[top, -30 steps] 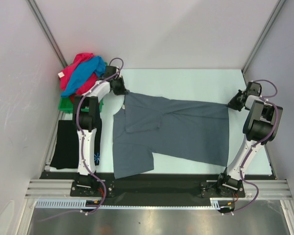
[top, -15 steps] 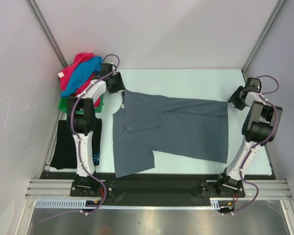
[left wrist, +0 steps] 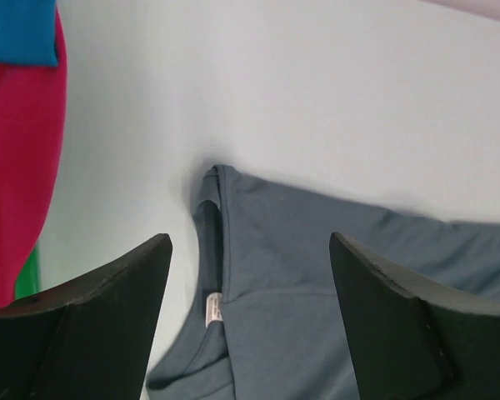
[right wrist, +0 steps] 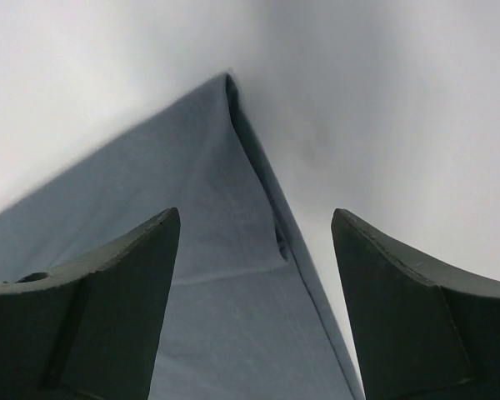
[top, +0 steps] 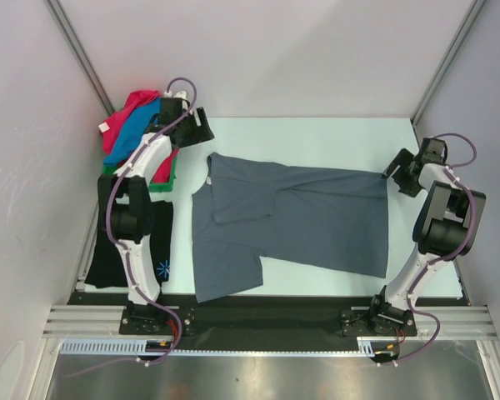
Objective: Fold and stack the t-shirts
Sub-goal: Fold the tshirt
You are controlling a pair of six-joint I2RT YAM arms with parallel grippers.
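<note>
A slate-grey t-shirt (top: pixel 292 221) lies spread flat across the middle of the table, collar to the left and hem to the right. My left gripper (top: pixel 202 125) hovers open just beyond its far left shoulder; in the left wrist view the collar and white label (left wrist: pixel 212 307) show between the open fingers (left wrist: pixel 248 242). My right gripper (top: pixel 398 169) stands open by the far right hem corner (right wrist: pixel 233 92), nothing held (right wrist: pixel 254 215). A black t-shirt (top: pixel 108 246) lies at the left edge. Pink (top: pixel 129 108) and blue (top: pixel 142 129) t-shirts are heaped at the far left.
A green tray (top: pixel 162 185) sits under the pink and blue heap, behind the left arm. White walls and metal frame posts close in the table on three sides. The arm bases stand on the black rail at the near edge.
Both grippers have opened and let go of the grey shirt's far corners. The left one has drawn back toward the far left; the right one has lifted slightly.
</note>
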